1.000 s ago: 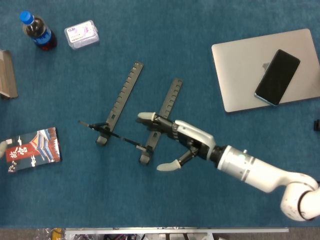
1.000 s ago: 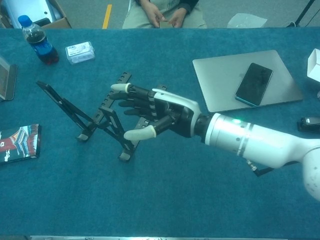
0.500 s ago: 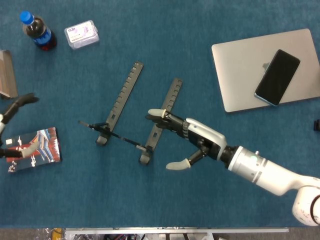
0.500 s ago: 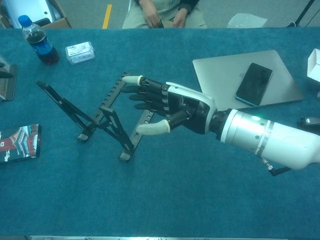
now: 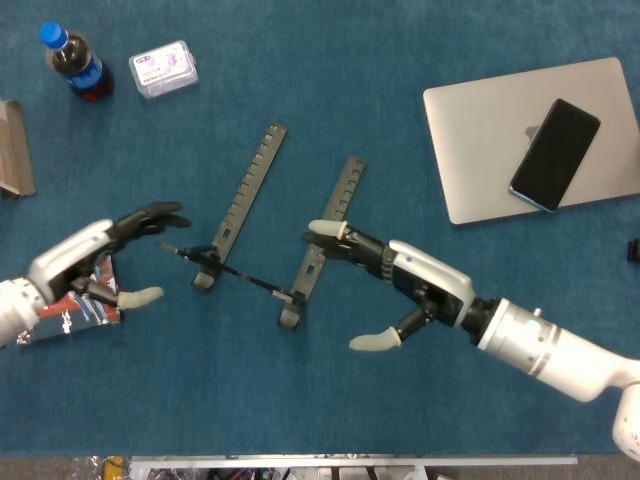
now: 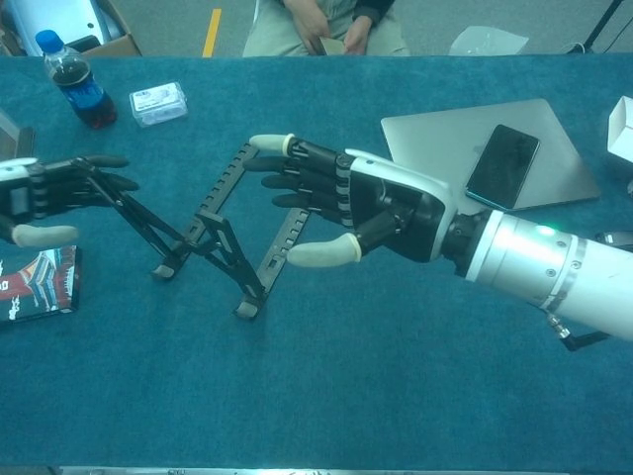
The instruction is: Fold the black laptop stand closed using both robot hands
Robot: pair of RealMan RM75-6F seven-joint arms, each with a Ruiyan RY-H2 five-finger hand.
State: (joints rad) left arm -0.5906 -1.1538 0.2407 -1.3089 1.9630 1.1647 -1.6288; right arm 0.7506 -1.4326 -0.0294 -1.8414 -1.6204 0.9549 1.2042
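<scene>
The black laptop stand [image 5: 262,225] [image 6: 213,226] stands unfolded mid-table, its two notched arms lying on the cloth and its crossed struts raised toward the left. My right hand [image 5: 400,285] [image 6: 351,203] hovers open just right of the stand's right arm, fingers spread toward it, touching nothing. My left hand [image 5: 95,262] [image 6: 49,193] is open at the left, fingertips close to the upper end of the raised strut; contact cannot be judged.
A cola bottle [image 5: 76,62] and a clear plastic box [image 5: 163,68] sit at the back left. A printed packet [image 5: 68,298] lies under my left hand. A silver laptop [image 5: 500,150] carrying a black phone [image 5: 554,154] lies at the right.
My right hand has drawn back to the right, away from the stand's right arm. My left hand has come in from the left edge toward the raised strut.
</scene>
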